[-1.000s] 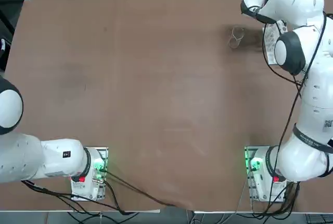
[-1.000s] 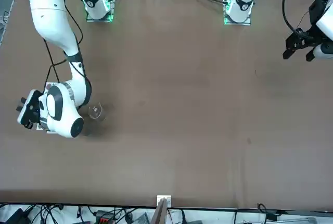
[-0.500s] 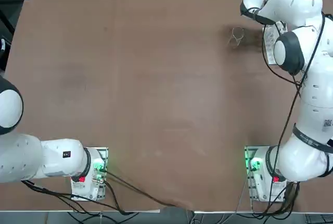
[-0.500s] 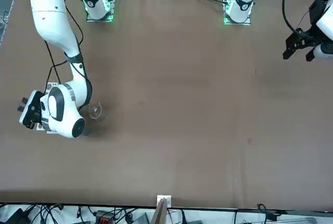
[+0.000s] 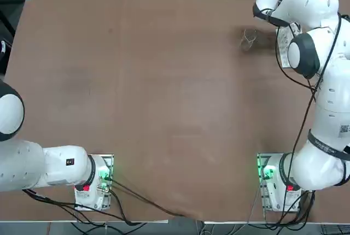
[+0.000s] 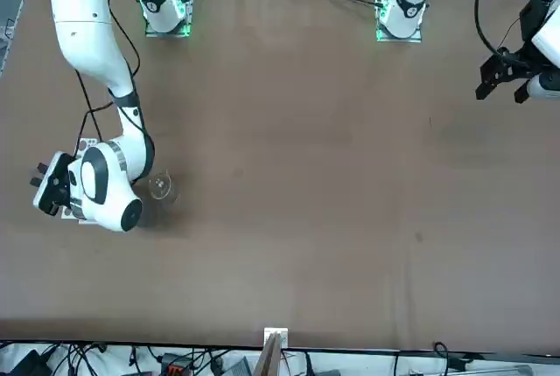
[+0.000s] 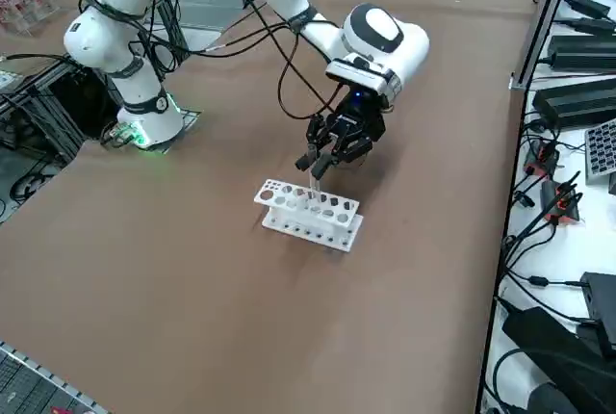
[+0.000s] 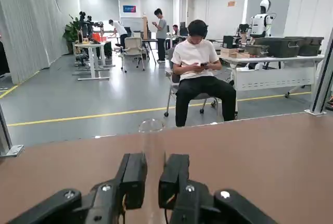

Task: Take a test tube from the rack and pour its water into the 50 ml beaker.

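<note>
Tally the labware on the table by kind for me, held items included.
Test tube, held upright by the right gripper above the rack: 1
Rack, white: 1
Beaker, clear glass: 1
Total: 3

Overhead cam looked straight down on your table (image 5: pixel 164 82), arm bases at bottom. Front cam faced you from across, high up, w/ bases at top. Side cam sat raised at your right, angled down, nearer the rack (image 7: pixel 309 214). Wrist cam looked level, close-up, past the table edge into the room. Top & front shared the 50 ml beaker (image 5: pixel 249 39).
</note>
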